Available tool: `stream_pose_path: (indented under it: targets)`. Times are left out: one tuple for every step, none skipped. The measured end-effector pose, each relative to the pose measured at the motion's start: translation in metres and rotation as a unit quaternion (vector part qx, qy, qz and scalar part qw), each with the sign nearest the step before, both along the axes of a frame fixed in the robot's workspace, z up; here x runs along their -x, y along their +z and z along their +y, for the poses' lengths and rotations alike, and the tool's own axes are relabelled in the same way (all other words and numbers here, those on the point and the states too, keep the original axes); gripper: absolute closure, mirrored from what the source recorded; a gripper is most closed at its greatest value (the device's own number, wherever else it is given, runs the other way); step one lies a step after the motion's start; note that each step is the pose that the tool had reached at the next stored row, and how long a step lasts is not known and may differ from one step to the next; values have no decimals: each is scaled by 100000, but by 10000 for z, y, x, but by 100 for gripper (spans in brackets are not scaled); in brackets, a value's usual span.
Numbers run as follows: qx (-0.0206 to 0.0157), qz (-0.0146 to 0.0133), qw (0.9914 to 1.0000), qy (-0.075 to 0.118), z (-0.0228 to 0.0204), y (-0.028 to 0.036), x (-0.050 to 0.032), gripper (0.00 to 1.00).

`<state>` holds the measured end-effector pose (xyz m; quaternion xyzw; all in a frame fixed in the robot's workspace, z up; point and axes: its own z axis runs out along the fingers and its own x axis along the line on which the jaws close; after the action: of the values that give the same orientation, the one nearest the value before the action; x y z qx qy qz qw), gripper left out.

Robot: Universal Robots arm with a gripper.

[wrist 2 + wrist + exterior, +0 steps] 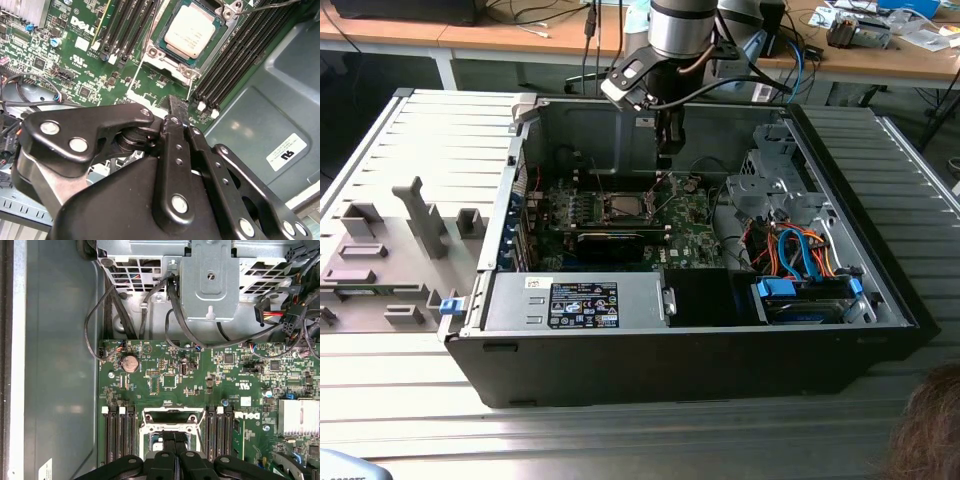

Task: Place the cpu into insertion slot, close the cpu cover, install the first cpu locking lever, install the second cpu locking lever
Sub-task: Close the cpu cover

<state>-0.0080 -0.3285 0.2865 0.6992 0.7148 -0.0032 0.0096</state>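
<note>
The gripper [176,106], fingers closed together, hangs over the green motherboard [75,55] just beside the insertion slot [167,56]. We find the cpu [190,31] seated in that slot, silver face up. Black memory slots [240,52] flank the slot.

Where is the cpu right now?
In the second wrist view the cpu lies in the insertion slot on the green board, between two banks of long black memory slots, beyond the gripper.
</note>
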Motion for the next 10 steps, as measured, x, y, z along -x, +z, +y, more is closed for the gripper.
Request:
stream_pose_path:
  targets:
    - [3, 0, 100000, -1, 0, 0, -1, 89]
    - [3, 1, 100000, 2, 0, -1, -4, 89]
    - [4, 0, 100000, 10, 0, -1, -6, 89]
    - [3, 1, 100000, 5, 0, -2, -10, 89]
    - [3, -2, 100000, 2, 0, -2, -15, 89]
    - [3, 1, 100000, 2, 0, -3, -17, 89]
    - [3, 1, 100000, 1, 0, -3, -20, 89]
    - [7, 0, 100000, 0, 0, -4, -25, 89]
    - [5, 1, 100000, -2, 0, -4, -26, 89]
    - [1, -1, 100000, 0, 0, -5, -29, 89]
